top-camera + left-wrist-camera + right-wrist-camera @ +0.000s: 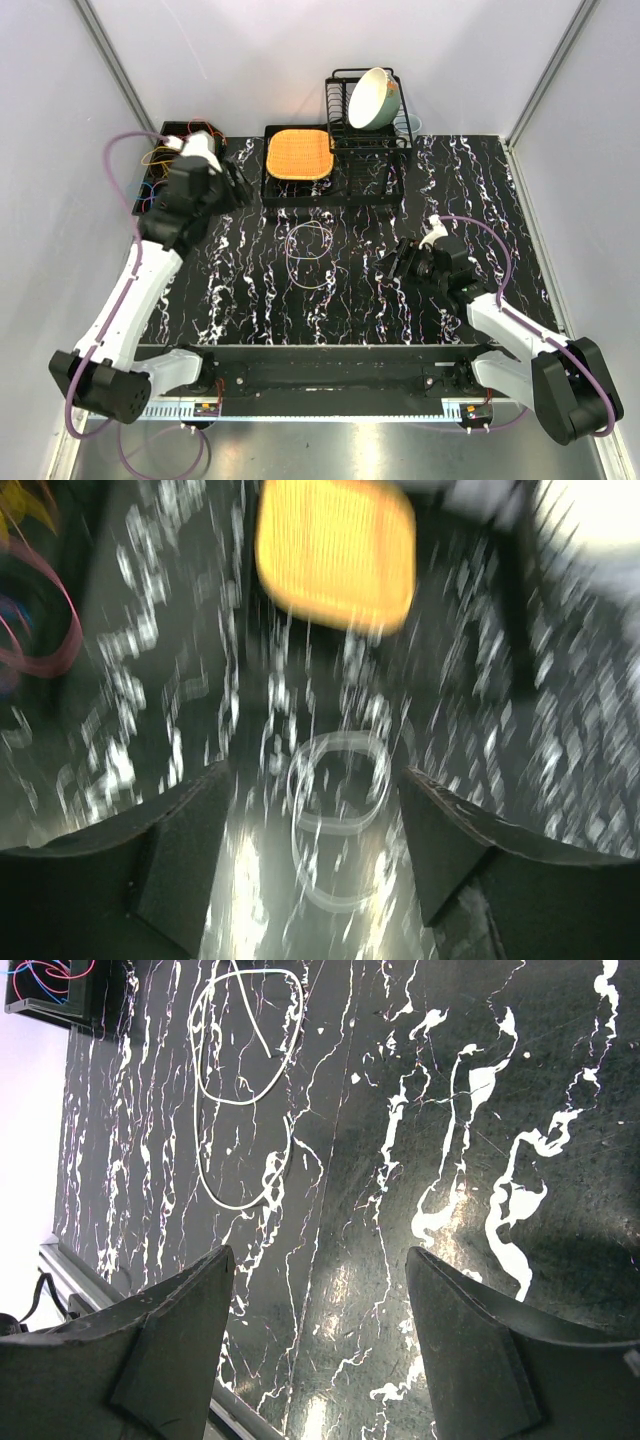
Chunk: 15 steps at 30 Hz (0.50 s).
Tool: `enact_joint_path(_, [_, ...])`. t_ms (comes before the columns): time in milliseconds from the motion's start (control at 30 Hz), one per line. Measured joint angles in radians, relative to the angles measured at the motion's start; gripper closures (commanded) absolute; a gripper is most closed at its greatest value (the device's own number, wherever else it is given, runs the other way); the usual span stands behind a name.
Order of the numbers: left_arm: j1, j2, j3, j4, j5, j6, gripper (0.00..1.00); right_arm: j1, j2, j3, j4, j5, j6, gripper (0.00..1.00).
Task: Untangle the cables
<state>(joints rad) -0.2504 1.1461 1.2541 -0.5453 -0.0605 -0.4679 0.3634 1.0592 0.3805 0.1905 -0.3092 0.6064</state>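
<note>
A pale whitish cable loop (310, 250) lies alone on the black marbled table, mid-way between the arms. It also shows in the left wrist view (335, 800), blurred, and in the right wrist view (245, 1050). Several coloured cables (168, 152), orange, yellow, red and blue, lie tangled in a black bin (150, 195) at the back left; red and blue ones show in the right wrist view (45, 978). My left gripper (238, 186) is open and empty, above the table beside the bin (315, 775). My right gripper (403, 262) is open and empty, right of the pale loop (318, 1252).
A black tray (270, 195) holding an orange woven pad (298, 153) stands at the back centre. A black dish rack (337, 120) with a cream bowl (372, 98) stands to its right. Grey walls close in the table on three sides.
</note>
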Motion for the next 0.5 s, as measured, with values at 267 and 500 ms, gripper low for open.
enact_joint_path(267, [-0.186, 0.088, -0.176, -0.053, -0.051, 0.0, 0.34, 0.0, 0.0, 0.0, 0.0, 0.0, 0.002, 0.24])
enact_joint_path(500, [-0.313, 0.277, -0.174, -0.034, -0.113, 0.034, 0.36, -0.005, 0.014, 0.0, 0.0, -0.001, 0.002, 0.24])
